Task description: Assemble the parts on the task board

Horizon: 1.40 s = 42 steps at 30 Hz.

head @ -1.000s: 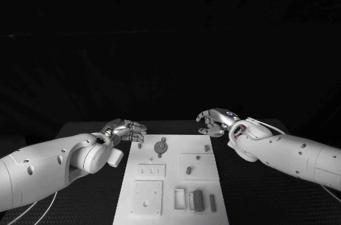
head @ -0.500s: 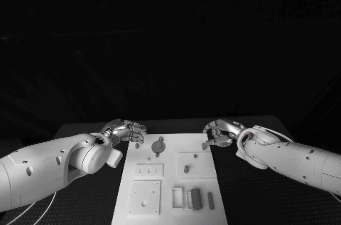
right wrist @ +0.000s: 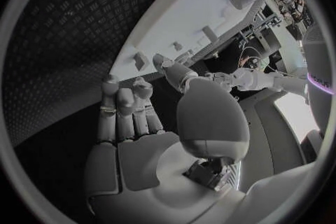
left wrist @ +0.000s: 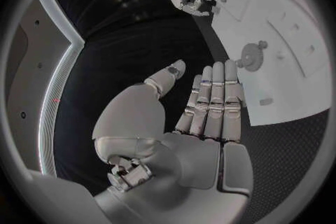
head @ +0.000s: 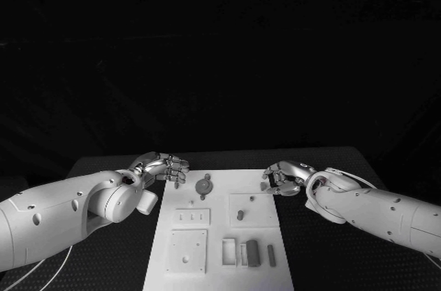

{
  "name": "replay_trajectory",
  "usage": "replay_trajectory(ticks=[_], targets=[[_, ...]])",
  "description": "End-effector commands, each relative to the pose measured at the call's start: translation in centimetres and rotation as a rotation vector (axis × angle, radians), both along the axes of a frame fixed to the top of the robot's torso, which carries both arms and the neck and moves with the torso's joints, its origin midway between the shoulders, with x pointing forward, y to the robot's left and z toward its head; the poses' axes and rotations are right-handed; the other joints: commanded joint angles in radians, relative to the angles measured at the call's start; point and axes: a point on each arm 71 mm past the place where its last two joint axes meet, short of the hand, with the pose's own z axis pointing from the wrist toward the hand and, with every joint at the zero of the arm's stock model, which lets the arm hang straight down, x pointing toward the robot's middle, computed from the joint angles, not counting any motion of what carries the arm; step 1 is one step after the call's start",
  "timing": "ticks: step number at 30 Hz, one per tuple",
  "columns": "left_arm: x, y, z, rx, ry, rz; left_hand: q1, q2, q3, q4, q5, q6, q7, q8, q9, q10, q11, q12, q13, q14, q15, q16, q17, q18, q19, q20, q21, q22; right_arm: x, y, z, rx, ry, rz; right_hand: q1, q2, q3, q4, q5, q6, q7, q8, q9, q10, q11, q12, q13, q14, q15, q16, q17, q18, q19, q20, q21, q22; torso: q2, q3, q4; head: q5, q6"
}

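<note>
The white task board (head: 225, 179) lies in the middle of the black table. A grey gear-like part (head: 203, 186) sits near its far edge, with a small peg (head: 176, 184) left of it. My left hand (head: 164, 169) hovers at the board's far left corner, its fingers straight, and holds nothing; the left wrist view shows this hand (left wrist: 210, 106) beside the gear part (left wrist: 250, 59). My right hand (head: 283, 177) is low at the board's far right corner. The right wrist view shows this hand (right wrist: 133, 117) empty, with its thumb tip close to a small peg (right wrist: 140, 60).
Nearer me, the board carries a peg (head: 241, 216) in a square plate, a slotted plate (head: 194, 218), a plate with a hole (head: 188, 251) and upright grey blocks (head: 253, 253). Black ribbed table surface (head: 340, 253) runs along both sides of the board.
My right hand has come down and nearer, from above the table behind the board to the board's far right corner. The left hand has stayed put.
</note>
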Motion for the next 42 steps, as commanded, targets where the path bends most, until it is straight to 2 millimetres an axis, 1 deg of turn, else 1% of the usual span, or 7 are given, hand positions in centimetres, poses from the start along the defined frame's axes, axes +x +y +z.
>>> replay_trajectory(ticks=[1, 7, 13, 24, 32, 38, 42], targets=[[0.0, -0.1, 0.1, -0.006, -0.008, -0.020, -0.004, 0.002, -0.001, 0.003, -0.006, 0.002, 0.004, -0.001, 0.001, 0.004, 0.001, 0.000, 0.001, 0.007, -0.001, -0.007, 0.002, 0.018, 0.002, 0.000, -0.006, 0.001, 0.0, 0.4, -0.4, -0.009, 0.000, 0.025, -0.001, -0.007, -0.001, -0.006, 0.000, 0.001, 0.010, -0.004, -0.002, -0.102, 0.028, 0.006, -0.002, -0.007, 0.000, -0.006, -0.002, 0.013, -0.009, 0.000, -0.006, 0.014, 0.000, -0.0007, 0.0007, 0.004, -0.005], [-0.1, -0.2, 0.1, -0.005, -0.005, -0.025, -0.005, 0.002, -0.001, 0.003, -0.006, 0.001, 0.004, -0.003, 0.001, 0.003, 0.002, -0.001, 0.001, 0.007, -0.001, -0.008, 0.002, 0.018, 0.002, 0.000, -0.006, 0.002, 0.3, 0.1, -0.6, -0.014, -0.010, 0.007, -0.001, -0.005, 0.000, -0.004, 0.000, -0.002, 0.011, -0.005, -0.003, -0.104, 0.029, 0.008, -0.003, -0.008, 0.001, -0.005, -0.002, 0.013, -0.009, 0.001, -0.006, 0.014, 0.001, -0.0027, 0.0017, 0.006, -0.009], [-0.1, 0.0, 0.1, -0.003, -0.004, -0.023, -0.005, 0.003, -0.001, 0.003, -0.006, 0.000, 0.005, -0.004, 0.001, 0.003, 0.002, -0.001, 0.001, 0.007, -0.001, -0.008, 0.003, 0.018, 0.002, 0.000, -0.007, 0.002, 0.6, 0.1, -0.7, -0.016, -0.014, 0.000, -0.002, -0.001, -0.001, -0.001, 0.000, -0.002, 0.012, -0.004, -0.003, -0.104, 0.029, 0.010, -0.003, -0.009, 0.002, -0.004, -0.001, 0.013, -0.008, 0.001, -0.006, 0.015, 0.001, -0.0009, -0.0006, 0.012, -0.013], [-0.2, -0.2, 0.1, -0.003, -0.004, -0.028, -0.007, 0.003, -0.001, 0.004, -0.006, 0.000, 0.005, -0.005, 0.001, 0.003, 0.002, -0.002, 0.001, 0.008, -0.001, -0.009, 0.003, 0.018, 0.002, 0.000, -0.007, 0.002, 0.8, 0.3, -1.0, -0.015, -0.018, -0.007, -0.008, 0.010, -0.002, 0.008, 0.000, 0.004, 0.012, 0.002, -0.002, -0.103, 0.029, 0.016, -0.006, -0.008, 0.002, 0.001, -0.001, 0.013, -0.005, 0.002, -0.004, 0.015, 0.001, -0.0025, -0.0003, 0.010, -0.022], [-0.2, -0.2, 0.1, -0.002, -0.004, -0.030, -0.007, 0.003, -0.001, 0.005, -0.006, 0.000, 0.006, -0.005, 0.001, 0.003, 0.002, -0.002, 0.002, 0.008, -0.001, -0.009, 0.003, 0.018, 0.002, 0.000, -0.007, 0.002, 1.0, 0.5, -1.0, -0.013, -0.019, -0.006, -0.007, 0.022, -0.003, 0.009, 0.000, 0.021, 0.010, 0.014, 0.001, -0.098, 0.027, 0.022, -0.010, -0.005, 0.001, 0.005, -0.002, 0.013, -0.002, 0.000, -0.001, 0.016, 0.000, -0.0020, -0.0008, 0.013, -0.028], [-0.3, -0.3, 0.1, -0.002, -0.004, -0.033, -0.007, 0.003, -0.001, 0.005, -0.006, 0.000, 0.006, -0.005, 0.001, 0.003, 0.002, -0.002, 0.002, 0.008, -0.001, -0.009, 0.004, 0.018, 0.002, 0.000, -0.008, 0.003, 1.1, 0.8, -1.1, -0.012, -0.017, -0.005, -0.009, 0.045, -0.006, 0.007, 0.000, 0.057, -0.002, 0.036, 0.009, -0.093, 0.017, 0.029, -0.018, 0.000, -0.008, 0.009, -0.005, 0.013, 0.001, -0.002, 0.002, 0.017, 0.000, -0.0021, -0.0002, 0.015, -0.032], [-0.3, -0.2, 0.1, -0.001, -0.004, -0.033, -0.007, 0.003, -0.001, 0.005, -0.006, 0.000, 0.006, -0.005, 0.002, 0.003, 0.002, -0.002, 0.002, 0.008, -0.001, -0.009, 0.004, 0.018, 0.002, 0.000, -0.008, 0.003, 1.1, 0.9, -1.2, -0.013, -0.015, -0.004, -0.010, 0.051, -0.008, 0.004, 0.000, 0.069, -0.008, 0.044, 0.013, -0.093, 0.011, 0.030, -0.021, 0.001, -0.013, 0.009, -0.006, 0.013, 0.002, -0.003, 0.003, 0.017, 0.000, -0.0019, -0.0011, 0.016, -0.032]])
